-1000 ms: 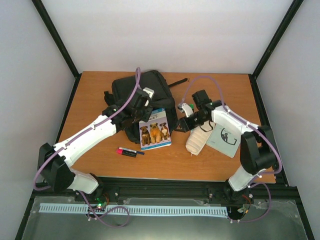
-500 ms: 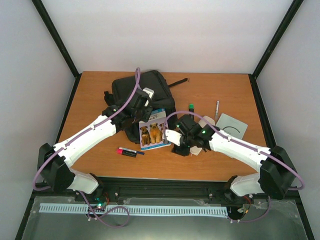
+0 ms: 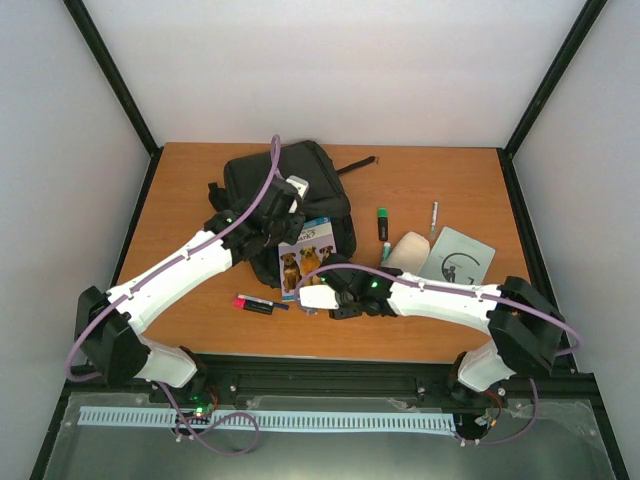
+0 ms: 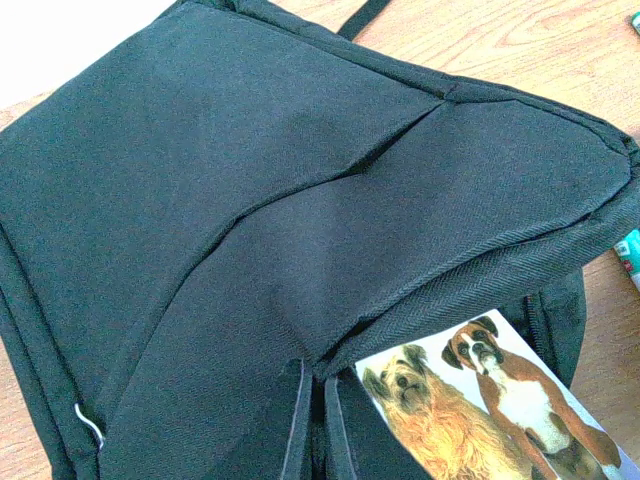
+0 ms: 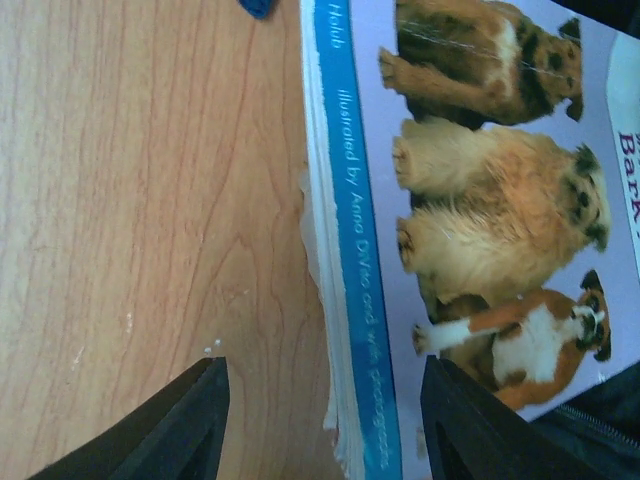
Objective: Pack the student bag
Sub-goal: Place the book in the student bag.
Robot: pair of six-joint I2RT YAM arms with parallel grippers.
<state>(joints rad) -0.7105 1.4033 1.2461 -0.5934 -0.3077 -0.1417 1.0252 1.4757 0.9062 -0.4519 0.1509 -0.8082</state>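
The student bag, a large black backpack, lies at the back of the table. My left gripper is shut on a fold of its fabric at the near edge; in the left wrist view the bag fills the frame and the gripper pinches the flap. A book with dogs on its cover lies partly under that flap. My right gripper hovers open at the book's near edge. In the right wrist view its fingers straddle the blue spine of the book, gripper holding nothing.
A cream ribbed pouch, a green highlighter, a pen and a grey notebook lie to the right. A red and black marker lies near the front, left of the book.
The right arm has swung left from the pouch to the book's near edge, leaving the pouch on the table beside the notebook. The left arm has not moved.
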